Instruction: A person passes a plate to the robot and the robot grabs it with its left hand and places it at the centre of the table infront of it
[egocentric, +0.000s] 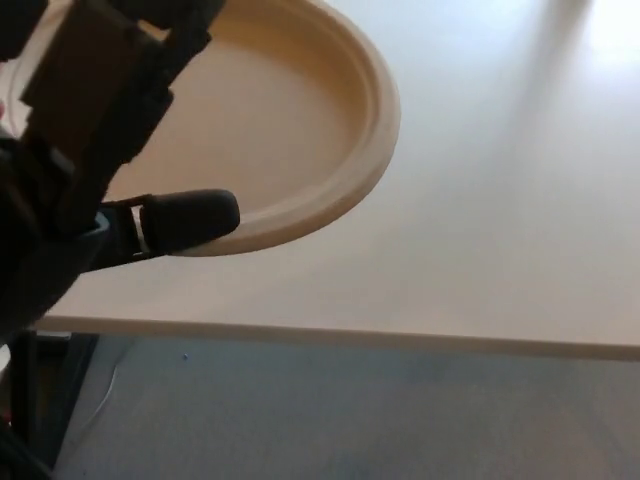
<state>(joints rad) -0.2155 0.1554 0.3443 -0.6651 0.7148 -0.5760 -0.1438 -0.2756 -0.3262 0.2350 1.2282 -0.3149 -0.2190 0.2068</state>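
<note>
Beige, the plate (300, 120) sits at about 11 o'clock over the white table (480, 200). Our left hand (90, 170) covers its near-left rim; we cannot tell whether the fingers are clamped on it.

One plate (300, 110), one robot hand (95, 170), and one table (480, 220) are in view.
</note>
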